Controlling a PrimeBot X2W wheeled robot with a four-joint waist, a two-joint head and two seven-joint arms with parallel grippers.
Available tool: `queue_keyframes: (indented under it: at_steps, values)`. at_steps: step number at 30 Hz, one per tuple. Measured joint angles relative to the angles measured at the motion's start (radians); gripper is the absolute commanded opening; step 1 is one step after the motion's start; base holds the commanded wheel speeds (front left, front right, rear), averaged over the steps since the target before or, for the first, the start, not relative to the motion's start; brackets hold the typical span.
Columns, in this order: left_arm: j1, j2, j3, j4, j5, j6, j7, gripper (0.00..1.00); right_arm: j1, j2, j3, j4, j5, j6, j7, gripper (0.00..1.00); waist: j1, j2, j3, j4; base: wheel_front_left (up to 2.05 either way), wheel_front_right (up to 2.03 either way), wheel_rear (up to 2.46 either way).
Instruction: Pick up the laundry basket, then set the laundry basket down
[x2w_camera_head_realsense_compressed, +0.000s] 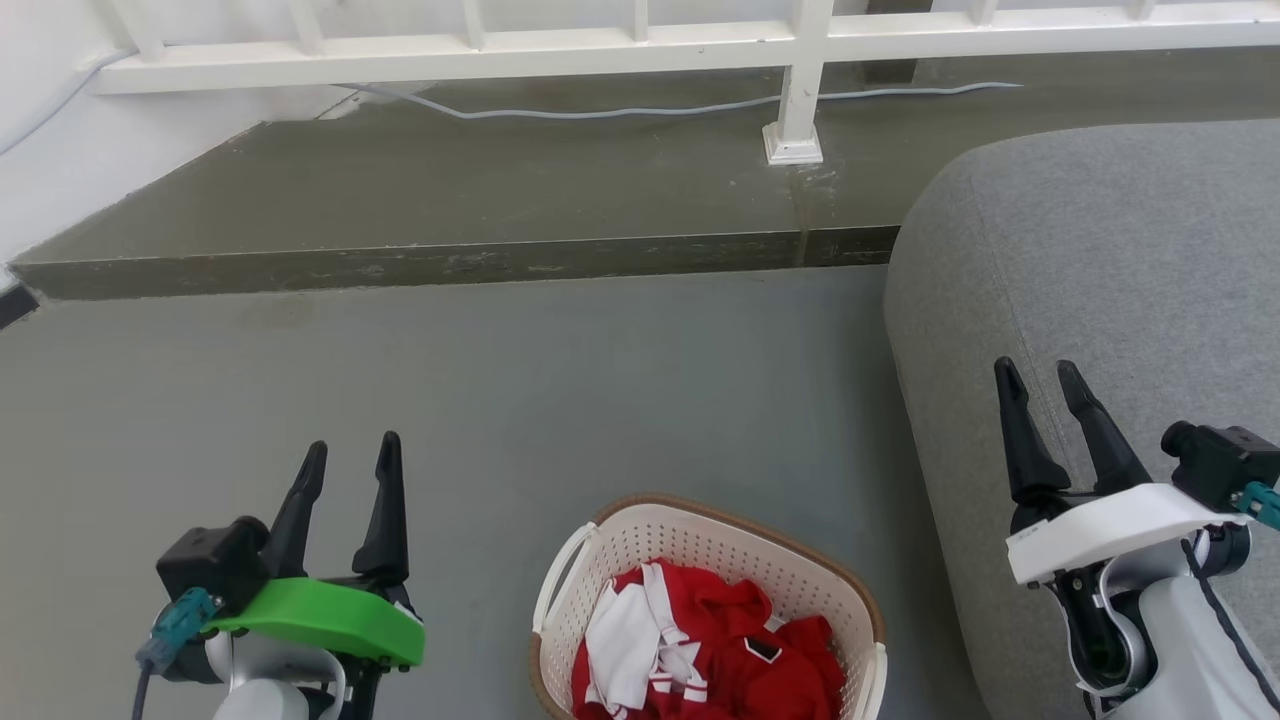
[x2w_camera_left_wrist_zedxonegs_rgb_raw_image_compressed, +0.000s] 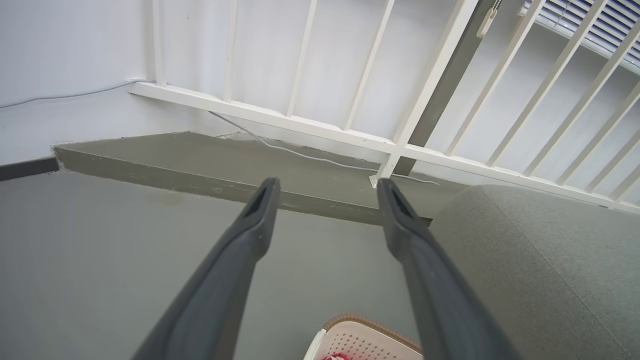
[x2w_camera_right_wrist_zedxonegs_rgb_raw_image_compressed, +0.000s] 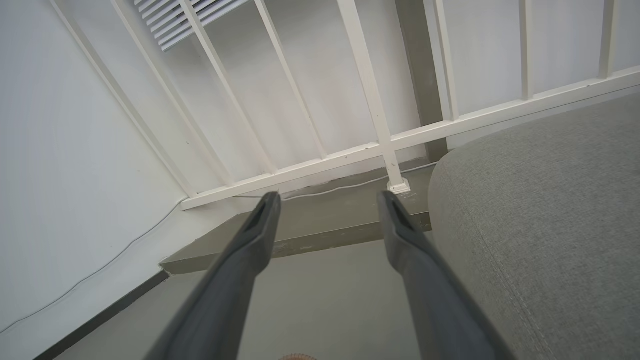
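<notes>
Left gripper (x2w_camera_head_realsense_compressed: 354, 442) hangs left of the laundry basket (x2w_camera_head_realsense_compressed: 720, 548), well apart from it, fingers spread w/ nothing btw them; prob. parked there ready to come in at that side's handle (x2w_camera_head_realsense_compressed: 553, 580). Basket sits upright on the grey floor (x2w_camera_head_realsense_compressed: 500, 400), not yet lifted. Rounded-rectangle shape, cream plastic, walls punched w/ rows of small holes, brown woven-look band round the rim, smooth white loop handle at each side. Those loops look like the obvious grab pts for two arms. Inside: red & white clothes (x2w_camera_head_realsense_compressed: 720, 650), soft, crumpled, heaped below the rim, so they shouldn't spill on a level lift. Right gripper (x2w_camera_head_realsense_compressed: 1036, 367) is right of the basket, also well apart from it, fingers likewise spread & empty, mirroring the other arm. It shows against the sofa (x2w_camera_head_realsense_compressed: 1100, 250), which stands just right of the basket: grey, coarse-weave fabric, rounded corner. Beyond the basket, a low concrete-look step (x2w_camera_head_realsense_compressed: 450, 265) w/ a white railing (x2w_camera_head_realsense_compressed: 600, 50) & a thin cable (x2w_camera_head_realsense_compressed: 600, 108) lying along it.
</notes>
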Motion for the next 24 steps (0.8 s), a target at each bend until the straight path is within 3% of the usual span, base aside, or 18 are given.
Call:
queue_keyframes:
  at_steps: [14,24]
  values:
    - [0.0,-0.001,-0.023,-0.023,0.165,0.0,-0.046,1.0,0.0,0.005,0.005,-0.002,-0.186,0.003,-0.047,1.0,0.0,0.0,0.002,-0.002,0.0,0.0,0.0]
    - [0.0,-0.001,-0.025,-0.027,0.187,0.0,-0.046,1.0,0.0,0.015,-0.008,0.004,-0.195,0.009,-0.048,1.0,0.0,0.0,0.001,-0.002,0.0,0.0,0.0]
